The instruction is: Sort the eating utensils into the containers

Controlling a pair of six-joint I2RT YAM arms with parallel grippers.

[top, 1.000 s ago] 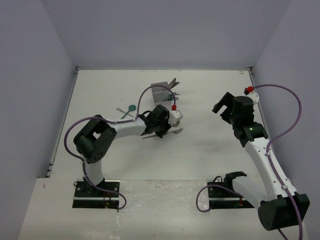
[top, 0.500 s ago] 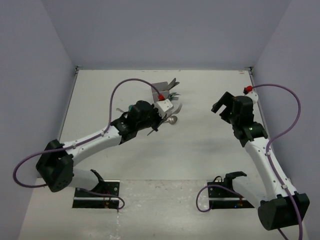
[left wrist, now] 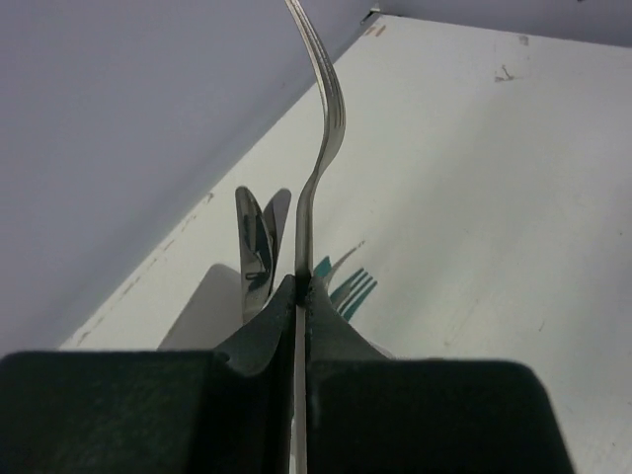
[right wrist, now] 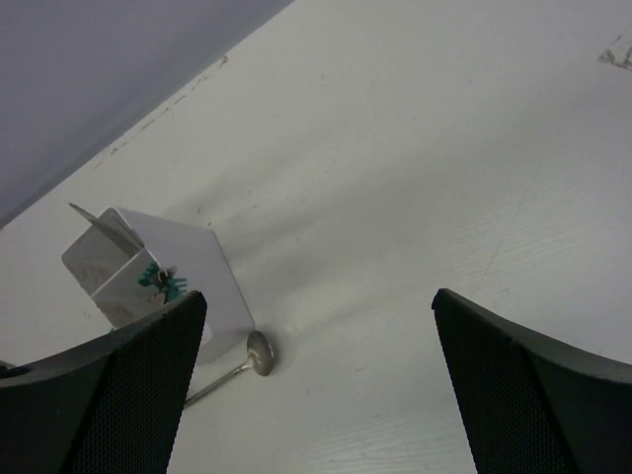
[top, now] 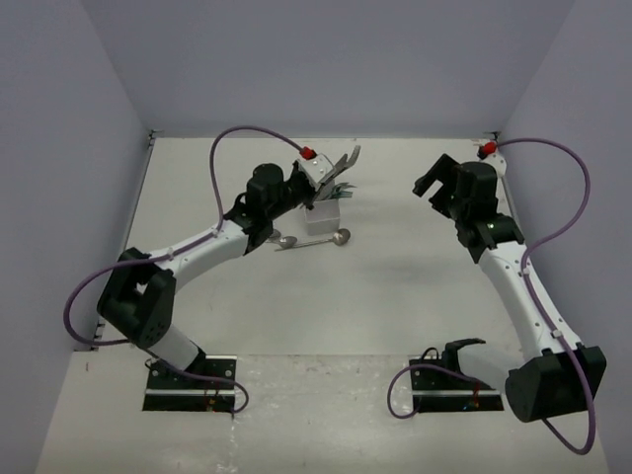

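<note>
Pale lavender walls (top: 326, 59) close in an off-white tabletop (top: 395, 296), with both arms reaching out from the near edge. Toward the back, about midway across, stands the white box (top: 324, 219), small beside the arms.

In the left wrist view the left hand (left wrist: 299, 291) has its dark fingers (left wrist: 259, 341) pressed together on the handle of a silver fork (left wrist: 321, 128). The fork rises from the pinch in a gentle curve and runs out of the top of that view. From overhead, this hand sits right above the box's back edge, the fork slanting up and away to the right. I cannot tell whether the fork's lower end is inside a compartment or only above one.

Beyond the pinched fingers, a flat silver utensil (left wrist: 255, 247) stands up out of the box, and the tines of a teal fork (left wrist: 351, 288) poke out just beside it. Which compartments they stand in I cannot tell.

A silver spoon (top: 341, 237) lies flat on the tabletop just in front of the box, its bowl to the right. Another small silver piece (top: 286, 242) lies near its handle end, too small to name.

The right hand (right wrist: 318, 306) hangs over the right side of the tabletop, well apart from the box, fingers spread wide with nothing between them. Its camera looks across at the box and spoon.
</note>
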